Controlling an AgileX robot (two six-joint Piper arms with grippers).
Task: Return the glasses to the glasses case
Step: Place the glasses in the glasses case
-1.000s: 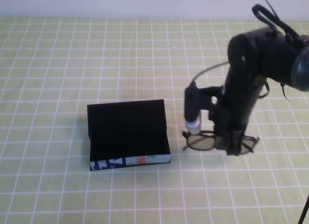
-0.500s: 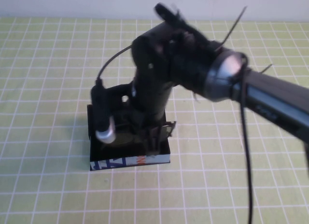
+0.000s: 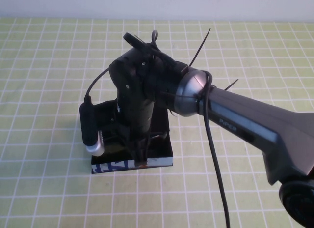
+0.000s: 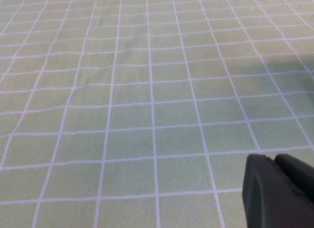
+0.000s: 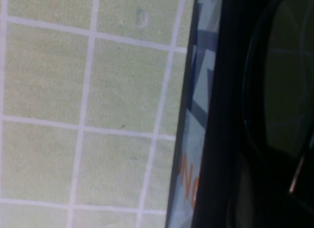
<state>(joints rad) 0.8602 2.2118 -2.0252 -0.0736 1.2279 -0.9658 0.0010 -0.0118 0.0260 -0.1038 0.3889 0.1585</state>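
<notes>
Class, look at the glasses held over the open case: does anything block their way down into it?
Nothing visible does. The right hand holds the glasses directly over the open glasses case, inside its printed front edge. The left hand is off over bare tablecloth, away from the case.

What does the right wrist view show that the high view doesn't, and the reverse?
Right wrist only: a greenish lens of the glasses close up, held over the glasses case.

High only: the right arm reaching across, its right claw down over the case's front edge, hiding most of the glasses. The left claw is absent there.

Both: the case's printed front and the green checked tablecloth.
</notes>
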